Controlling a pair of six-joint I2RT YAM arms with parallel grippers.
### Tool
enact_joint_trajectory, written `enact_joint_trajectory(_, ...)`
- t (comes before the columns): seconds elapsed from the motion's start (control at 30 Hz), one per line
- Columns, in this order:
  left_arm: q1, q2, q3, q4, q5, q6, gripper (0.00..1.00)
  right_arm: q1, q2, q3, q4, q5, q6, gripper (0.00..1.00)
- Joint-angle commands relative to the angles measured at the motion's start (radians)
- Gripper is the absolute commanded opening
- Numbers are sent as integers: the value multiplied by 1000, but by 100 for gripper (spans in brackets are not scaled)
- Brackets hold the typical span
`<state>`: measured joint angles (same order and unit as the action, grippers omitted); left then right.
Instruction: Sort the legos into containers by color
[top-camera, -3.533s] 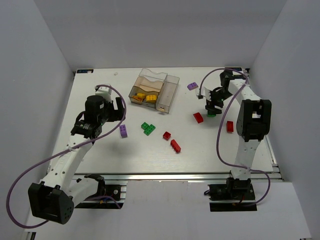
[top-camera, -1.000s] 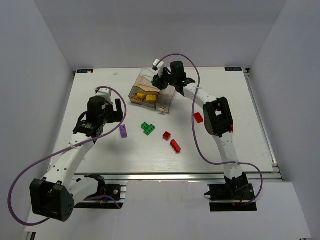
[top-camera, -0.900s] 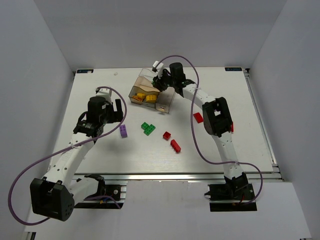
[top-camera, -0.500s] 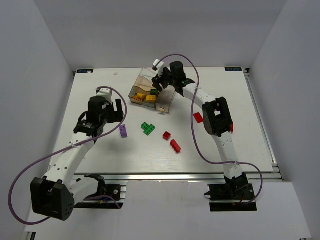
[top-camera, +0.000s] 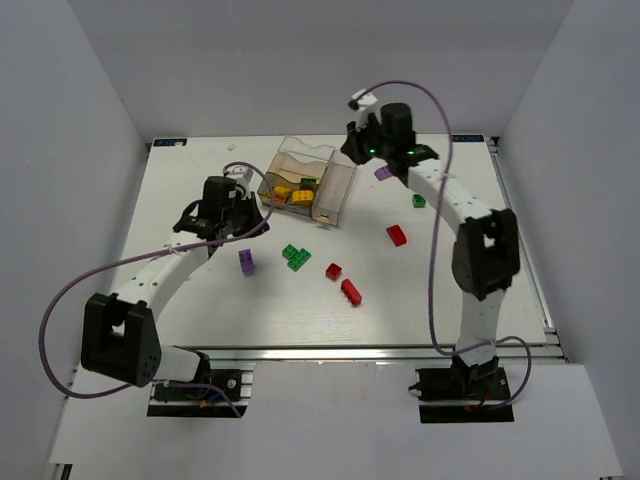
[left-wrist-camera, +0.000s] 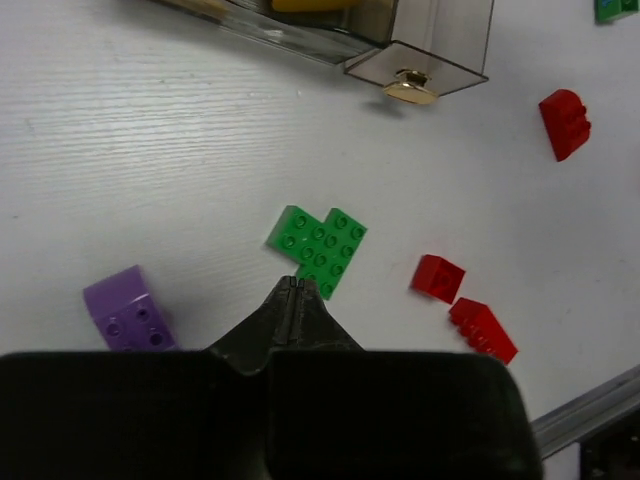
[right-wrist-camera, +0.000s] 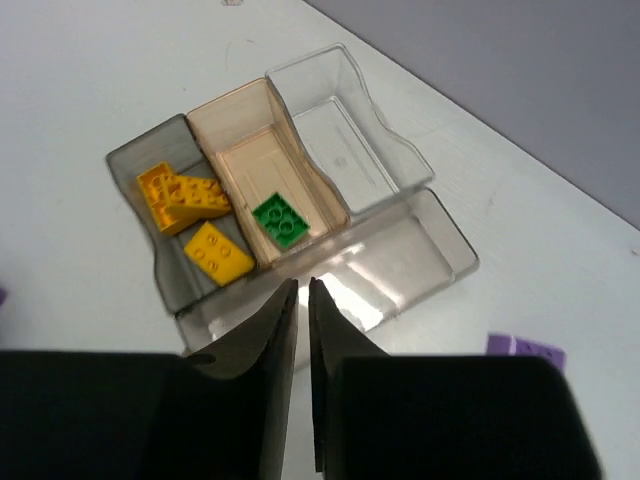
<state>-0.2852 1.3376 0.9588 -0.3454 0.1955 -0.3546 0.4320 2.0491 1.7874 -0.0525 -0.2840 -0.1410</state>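
The clear brownish box (top-camera: 335, 192) of containers stands at the back middle of the table. It holds three yellow legos (right-wrist-camera: 180, 195) in the grey section and one green lego (right-wrist-camera: 279, 220) in the tan section. My right gripper (right-wrist-camera: 303, 285) hovers above the box's near wall, shut and empty; in the top view the right gripper (top-camera: 353, 148) is just right of the box. My left gripper (left-wrist-camera: 290, 282) is shut and empty, its tips just short of a green lego (left-wrist-camera: 320, 250). A purple lego (left-wrist-camera: 128, 310) lies to its left.
Loose on the table are two red legos (top-camera: 333, 271) (top-camera: 351, 291) near the middle, another red (top-camera: 397, 235), a small green (top-camera: 418, 201) and a purple (top-camera: 383, 172) on the right. The right forearm spans the right side of the table.
The right gripper has drawn back from over the box toward the right and closed; a green brick now lies in the tan section. The left gripper has swung toward the box and shut.
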Motion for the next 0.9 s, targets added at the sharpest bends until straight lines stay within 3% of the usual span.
enact_joint_trajectory(0.0,-43,18,80,-75,-2,-163,0,-79,-168,-94,-167,-119,164,16)
enact_joint_trajectory(0.03,-73,49,99,-119,-23,-182,4,-114,-199,-173,-212,-159,167,20)
enact_joint_trajectory(0.07,-92,66,112,-133,-48,-193,28,-122,-264,-221,-222,-226,167,23)
enact_joint_trajectory(0.13,-143,130,165,-179,-65,-170,54,-153,-384,-372,-210,-333,155,41)
enact_joint_trajectory(0.17,-156,158,190,-207,-83,-144,67,-157,-420,-422,-198,-363,146,55)
enact_joint_trajectory(0.23,-181,214,263,-288,-120,-75,76,-182,-522,-497,-175,-436,146,66)
enact_joint_trajectory(0.27,-192,254,276,-305,-139,-34,77,-188,-555,-575,-155,-476,114,73)
enact_joint_trajectory(0.37,-216,305,284,-314,-180,31,77,-220,-655,-646,-147,-503,72,74)
enact_joint_trajectory(0.53,-236,363,284,-265,-274,121,62,-265,-704,-695,-107,-547,60,74)
enact_joint_trajectory(0.6,-247,409,311,-280,-300,108,51,-282,-689,-692,-112,-576,64,74)
enact_joint_trajectory(0.7,-258,449,345,-294,-315,46,54,-295,-670,-691,-119,-595,64,73)
enact_joint_trajectory(0.73,-258,456,353,-302,-344,22,63,-302,-662,-689,-124,-609,64,73)
enact_joint_trajectory(0.87,-258,471,374,-325,-381,-195,73,-315,-661,-691,-129,-620,63,72)
